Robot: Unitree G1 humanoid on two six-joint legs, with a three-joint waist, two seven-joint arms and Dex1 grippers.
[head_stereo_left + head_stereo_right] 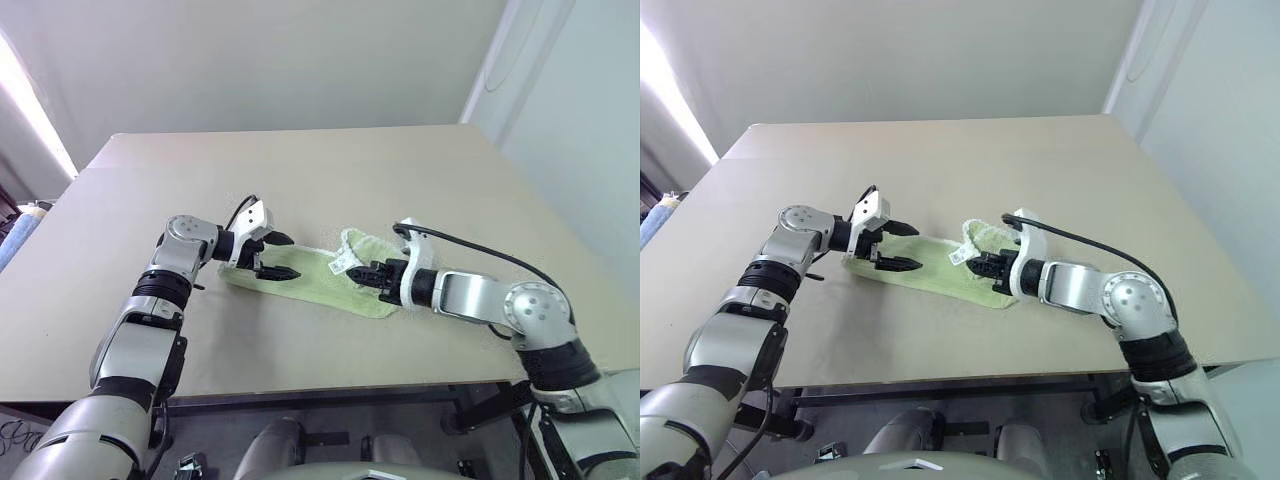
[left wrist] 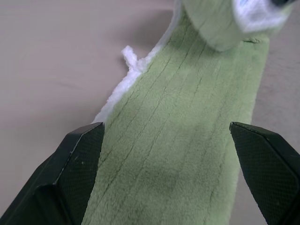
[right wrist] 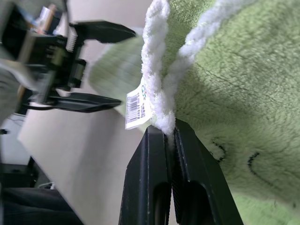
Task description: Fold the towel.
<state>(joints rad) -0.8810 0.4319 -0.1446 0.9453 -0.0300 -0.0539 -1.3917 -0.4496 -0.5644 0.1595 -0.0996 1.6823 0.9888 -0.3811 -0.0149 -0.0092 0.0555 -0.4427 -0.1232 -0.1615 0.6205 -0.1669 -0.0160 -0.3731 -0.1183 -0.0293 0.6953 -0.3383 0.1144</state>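
Head views: towel (image 1: 318, 277) lies approx. mid-counter (image 1: 330, 170), long axis running 10 to 4 o'clock; left hand (image 1: 280, 255) hovers over its 10 o'clock end w/ fingers spread wide, holding nothing, while right hand (image 1: 362, 272) at the 4 o'clock end is clamped tight on the white-edged corner, lifted and curled back over the rest of the cloth. Left wrist view: both black fingers (image 2: 70, 173) stand far apart over the flat green pile, white loop tag (image 2: 130, 58) on one edge. Right wrist view: fingers (image 3: 150, 183) pinched on doubled white edging, barcode label (image 3: 136, 105) hanging beside, left hand open beyond.
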